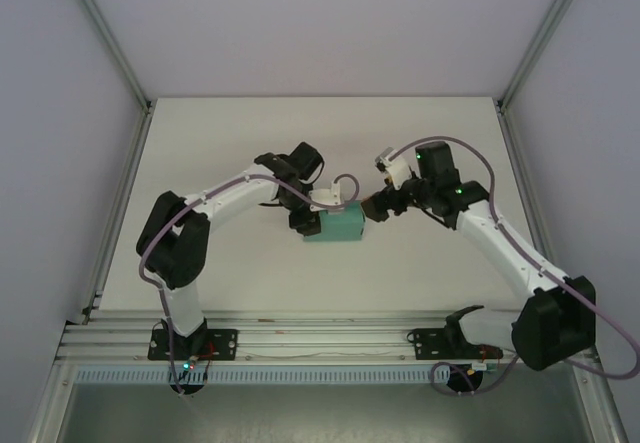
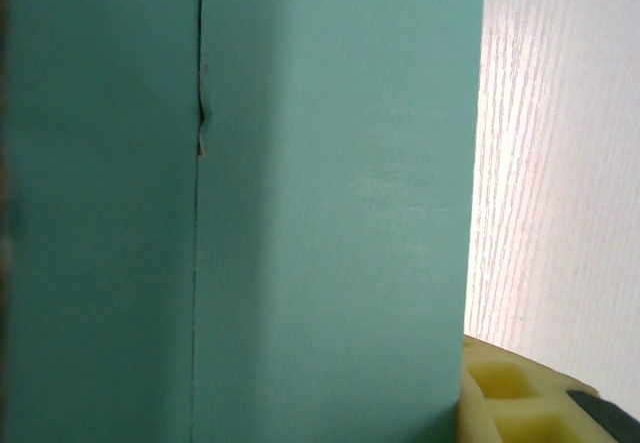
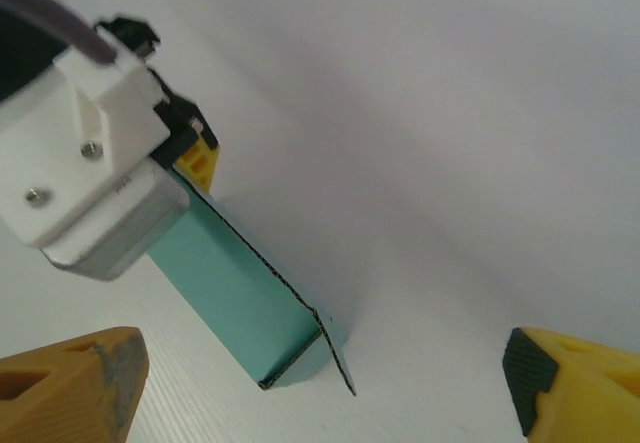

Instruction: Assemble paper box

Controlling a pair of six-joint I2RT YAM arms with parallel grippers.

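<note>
The teal-green paper box (image 1: 338, 229) lies mid-table as a partly folded sleeve. My left gripper (image 1: 312, 215) is shut on its left end. In the left wrist view the teal card (image 2: 330, 213) covers most of the frame, with a crease line down it and one yellow finger (image 2: 505, 393) pressed against its right edge. The right wrist view shows the box (image 3: 235, 283) end-on, its near end unclosed with one flap hanging loose (image 3: 340, 353). My right gripper (image 3: 320, 393) is open, just short of that end, nothing between its fingers; from above it (image 1: 372, 208) sits by the box's right end.
The white table (image 1: 250, 143) is bounded by grey walls and aluminium frame posts at the back corners. A slotted rail (image 1: 320, 338) runs along the near edge where both arm bases are bolted.
</note>
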